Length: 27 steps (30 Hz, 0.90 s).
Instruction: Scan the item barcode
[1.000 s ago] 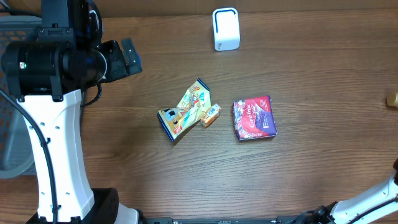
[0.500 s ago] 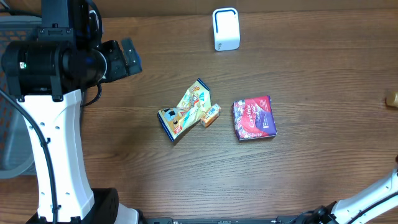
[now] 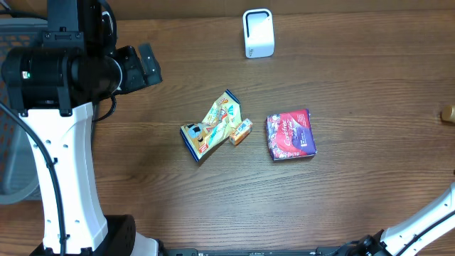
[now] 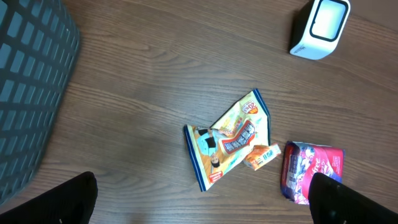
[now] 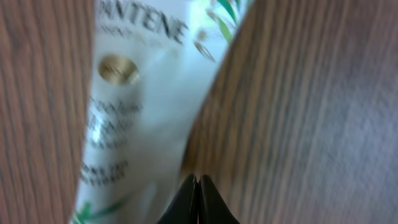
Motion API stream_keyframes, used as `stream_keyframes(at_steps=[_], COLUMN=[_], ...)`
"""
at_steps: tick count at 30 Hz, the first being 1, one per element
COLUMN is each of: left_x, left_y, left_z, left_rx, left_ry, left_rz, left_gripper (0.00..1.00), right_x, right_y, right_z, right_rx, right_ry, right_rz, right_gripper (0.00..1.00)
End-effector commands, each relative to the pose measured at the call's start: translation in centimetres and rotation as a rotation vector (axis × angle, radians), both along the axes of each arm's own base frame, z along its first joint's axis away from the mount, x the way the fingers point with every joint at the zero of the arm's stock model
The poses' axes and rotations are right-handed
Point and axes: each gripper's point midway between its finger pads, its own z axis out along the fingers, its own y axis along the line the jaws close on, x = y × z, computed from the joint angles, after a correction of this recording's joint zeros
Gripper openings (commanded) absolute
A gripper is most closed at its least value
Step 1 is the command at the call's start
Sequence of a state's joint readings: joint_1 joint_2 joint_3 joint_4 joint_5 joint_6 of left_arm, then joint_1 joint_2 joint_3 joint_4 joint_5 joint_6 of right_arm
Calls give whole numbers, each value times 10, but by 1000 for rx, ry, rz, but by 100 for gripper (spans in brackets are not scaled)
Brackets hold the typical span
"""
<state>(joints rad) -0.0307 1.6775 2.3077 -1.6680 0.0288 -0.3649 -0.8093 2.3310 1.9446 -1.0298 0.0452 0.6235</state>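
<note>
Fingers (image 5: 186,210) of the right gripper (image 5: 198,194) pressed together, tips meeting in one point low in the right wrist view, right at the edge of a white soft pack printed PANTENE with green leaves (image 5: 134,106). Pack lies flat on the brown wooden table (image 5: 311,93). View blurred. Cannot tell whether any film is nipped between the tips or whether they meet on nothing. Pack does not show overhead; judged to sit off the right side, where only the right arm (image 3: 426,224) enters the corner.

Left gripper (image 4: 206,202) high over the left side, fingers (image 4: 62,202) spread wide, holding nothing.

White box scanner with dark window (image 3: 258,33) at the far edge, centre, well apart from the pack. Mid-table: yellow-and-blue snack pouch (image 3: 212,126), small orange carton (image 3: 241,131) touching it, red-and-purple packet (image 3: 290,135) just beside. Grey mesh basket (image 4: 31,87) far left.

Risks, as judged:
- Empty pinch: lift comes up with nothing.
- Thin pinch on slack film: pack slips or swings on the way to the scanner.
- Printed front faces up, barcode not visible, likely underneath. The wrong face may go to the window.
- Floppy pack may fold over its own code.
- A low carry across mid-table could knock the pouch cluster.
</note>
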Motion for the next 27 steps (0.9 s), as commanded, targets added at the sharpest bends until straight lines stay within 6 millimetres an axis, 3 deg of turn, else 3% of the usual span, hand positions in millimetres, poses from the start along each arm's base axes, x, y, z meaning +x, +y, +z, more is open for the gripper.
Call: stream_keyframes(at_steps=[1, 4, 6, 9, 11, 14, 20, 25, 27], left_x=[-3, -3, -3, -3, -3, -3, -3, -3, -3], left_y=[2, 2, 2, 2, 2, 2, 2, 2, 2], left_z=[4, 4, 4, 4, 4, 4, 4, 4, 4], left_rx=[-3, -3, -3, -3, -3, -3, -3, -3, -3], left_ry=[-14, -14, -14, -14, -14, -13, -14, -13, -14], left_rz=[14, 14, 14, 14, 14, 14, 14, 14, 14], left_gripper=[100, 100, 100, 100, 100, 100, 100, 100, 100], right_x=[12, 26, 51, 86, 96, 100, 89, 67, 60], right_y=[-12, 3, 31, 98, 138, 196, 318, 400, 423], right_z=[75, 129, 164, 217, 233, 226, 174, 117, 99], right_rx=[-109, -102, -58, 38, 87, 164, 284, 367, 382], right_ry=[-108, -239, -394, -656, -727, -688, -458, -250, -208], right_rz=[5, 52, 226, 544, 697, 864, 1268, 1445, 1502], right_gripper=[4, 4, 8, 27, 40, 51, 79, 84, 86])
